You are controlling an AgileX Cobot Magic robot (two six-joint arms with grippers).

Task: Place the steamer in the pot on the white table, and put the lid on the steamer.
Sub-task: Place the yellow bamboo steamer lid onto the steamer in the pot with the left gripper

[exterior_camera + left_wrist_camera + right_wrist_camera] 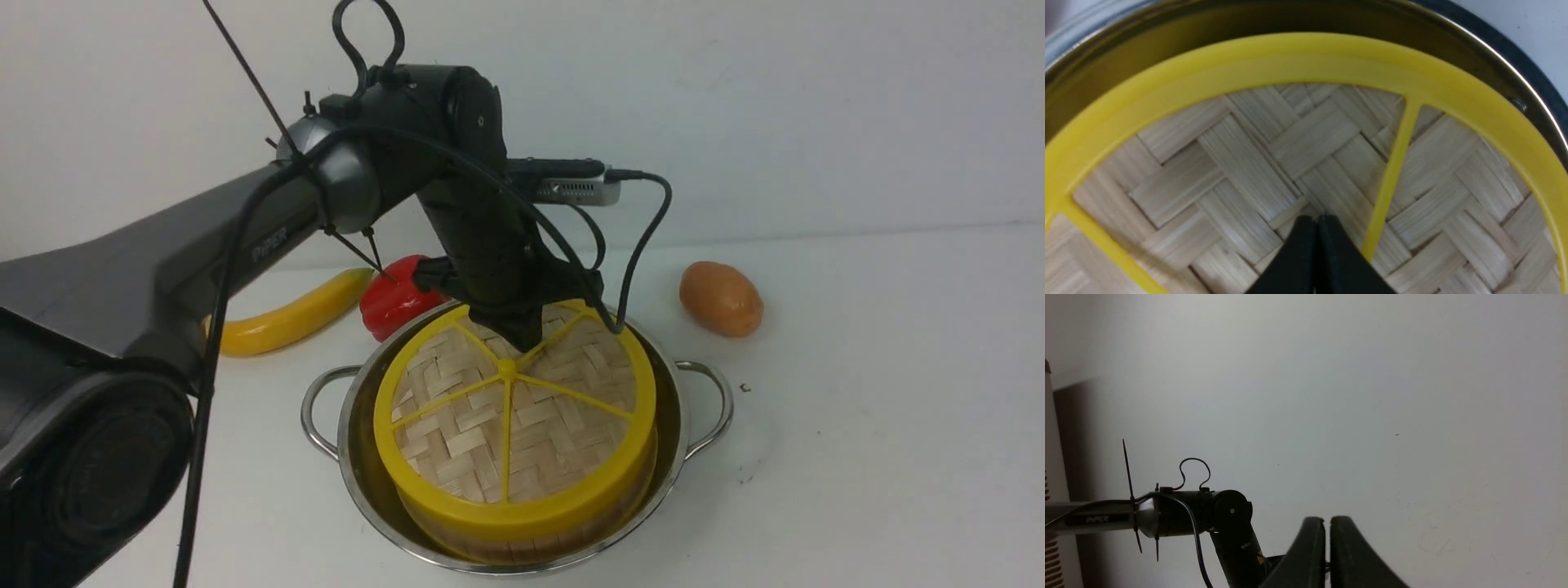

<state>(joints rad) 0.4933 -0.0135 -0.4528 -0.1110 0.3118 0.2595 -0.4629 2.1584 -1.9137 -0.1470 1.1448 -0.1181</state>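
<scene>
The steel pot (353,457) stands on the white table (865,457). The steamer (498,545) sits inside it; only a strip of its bamboo wall shows under the lid. The lid (457,425) lies on top of the steamer, with its knob (507,369) at the centre. My left gripper (522,343) points down, shut and empty, with its tips on or just above the weave beside the knob. In the left wrist view the shut left gripper (1316,218) meets the lid (1249,163), with the pot wall (1167,32) beyond. My right gripper (1327,520) is shut, empty and faces a blank wall.
A yellow banana (286,318) and a red pepper (392,298) lie behind the pot on the left. A brown potato (721,298) lies behind it on the right. The left arm (1188,510) shows in the right wrist view.
</scene>
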